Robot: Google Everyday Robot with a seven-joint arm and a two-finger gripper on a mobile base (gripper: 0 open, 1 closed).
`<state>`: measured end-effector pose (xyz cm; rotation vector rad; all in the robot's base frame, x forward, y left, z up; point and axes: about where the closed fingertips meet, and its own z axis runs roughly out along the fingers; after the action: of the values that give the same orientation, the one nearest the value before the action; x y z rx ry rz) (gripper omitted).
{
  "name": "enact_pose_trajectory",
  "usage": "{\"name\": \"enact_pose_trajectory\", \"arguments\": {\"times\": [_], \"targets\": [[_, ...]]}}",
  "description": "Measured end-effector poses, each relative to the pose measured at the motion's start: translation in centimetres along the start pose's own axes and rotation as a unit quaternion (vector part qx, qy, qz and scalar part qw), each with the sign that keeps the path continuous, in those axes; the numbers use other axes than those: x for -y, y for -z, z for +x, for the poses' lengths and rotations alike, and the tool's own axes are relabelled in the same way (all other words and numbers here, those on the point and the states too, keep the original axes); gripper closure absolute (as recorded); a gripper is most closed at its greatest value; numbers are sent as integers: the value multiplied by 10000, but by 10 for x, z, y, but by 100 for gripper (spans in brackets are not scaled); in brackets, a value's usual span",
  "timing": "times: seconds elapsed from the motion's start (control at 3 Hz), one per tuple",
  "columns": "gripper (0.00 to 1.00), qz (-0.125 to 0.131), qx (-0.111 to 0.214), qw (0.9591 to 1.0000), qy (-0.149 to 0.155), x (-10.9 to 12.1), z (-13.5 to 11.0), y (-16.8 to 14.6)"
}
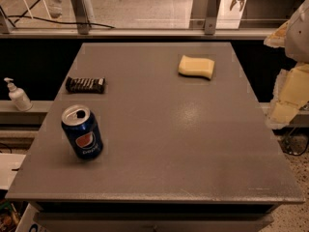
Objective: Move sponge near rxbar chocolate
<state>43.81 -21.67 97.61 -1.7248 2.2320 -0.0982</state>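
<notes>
Sponge (196,66) sits at the table's (159,149) far right, well apart from the rxbar chocolate (85,84) on the left. Gripper (289,93) hangs off the right edge, open. Approach stage, I'd say: next, swing in and grasp the sponge.

Gripper (292,88), right edge of frame: cut off by the border, its shape unclear. Snack bar (85,84), left of the table (159,129): white lettering too small to read. Pump bottle (18,96), far left: label illegible.
</notes>
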Motion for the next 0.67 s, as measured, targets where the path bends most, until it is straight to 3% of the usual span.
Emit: {"name": "enact_pose_trajectory", "arguments": {"times": [0.33, 0.67], "targets": [[0, 1, 0, 10000, 0, 0, 0, 0], [0, 159, 24, 9999, 31, 4, -2, -6]]}}
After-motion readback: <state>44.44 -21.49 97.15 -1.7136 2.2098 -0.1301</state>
